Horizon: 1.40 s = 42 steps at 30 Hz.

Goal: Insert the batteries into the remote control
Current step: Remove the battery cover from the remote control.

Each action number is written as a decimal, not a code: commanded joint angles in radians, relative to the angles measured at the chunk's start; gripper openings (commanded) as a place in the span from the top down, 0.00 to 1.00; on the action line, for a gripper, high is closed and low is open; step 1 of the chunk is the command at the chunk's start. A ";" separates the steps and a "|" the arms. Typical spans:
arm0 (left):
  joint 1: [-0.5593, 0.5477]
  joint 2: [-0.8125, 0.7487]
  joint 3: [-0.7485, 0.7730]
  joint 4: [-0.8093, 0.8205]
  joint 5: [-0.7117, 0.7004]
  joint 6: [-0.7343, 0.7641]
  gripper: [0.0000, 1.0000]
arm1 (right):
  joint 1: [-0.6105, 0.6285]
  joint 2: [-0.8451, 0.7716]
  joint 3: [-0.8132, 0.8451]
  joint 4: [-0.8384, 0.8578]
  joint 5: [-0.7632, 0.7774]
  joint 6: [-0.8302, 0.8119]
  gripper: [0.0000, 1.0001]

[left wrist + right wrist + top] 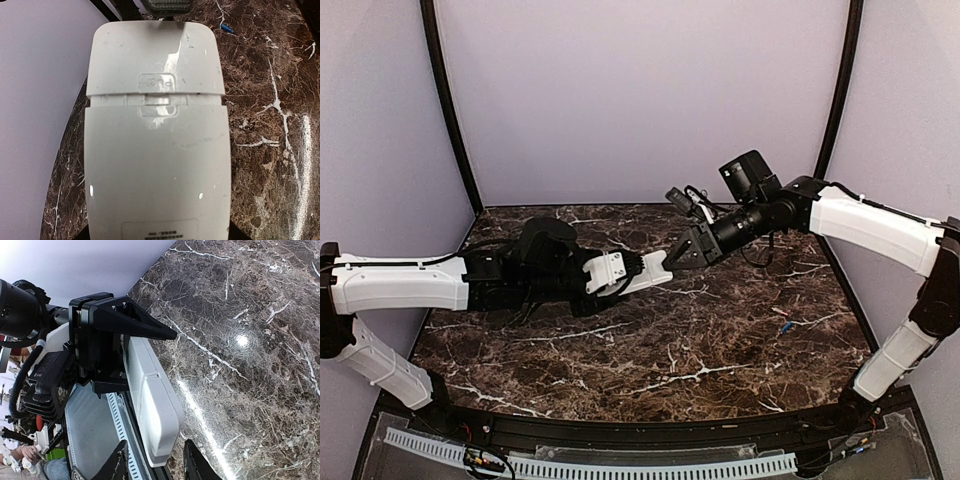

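Observation:
My left gripper (620, 272) is shut on the white remote control (648, 272) and holds it above the table with its back up. In the left wrist view the remote control (157, 165) fills the frame, and its cover panel (155, 60) sits at the far end behind a cross seam. My right gripper (157, 465) is open, and the remote control's (150, 400) far end sits between its fingertips (116, 465) with a gap on each side. One small blue battery (785, 325) lies on the table to the right, and the same battery (226, 28) shows in the left wrist view.
The dark marble table (650, 360) is backed by lilac walls (640, 90). A white perforated rail (620, 465) runs along the near edge. The right arm (870, 225) reaches in from the right, with cables near its wrist.

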 commanded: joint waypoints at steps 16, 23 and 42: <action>0.000 -0.020 0.005 0.011 0.012 -0.018 1.00 | -0.003 -0.006 -0.056 0.125 -0.103 0.099 0.77; 0.001 -0.019 0.002 0.010 0.009 -0.013 1.00 | 0.021 0.016 -0.050 0.175 -0.141 0.119 0.79; 0.001 -0.023 -0.008 0.015 0.004 -0.013 1.00 | 0.047 0.052 -0.037 0.169 -0.001 0.152 0.95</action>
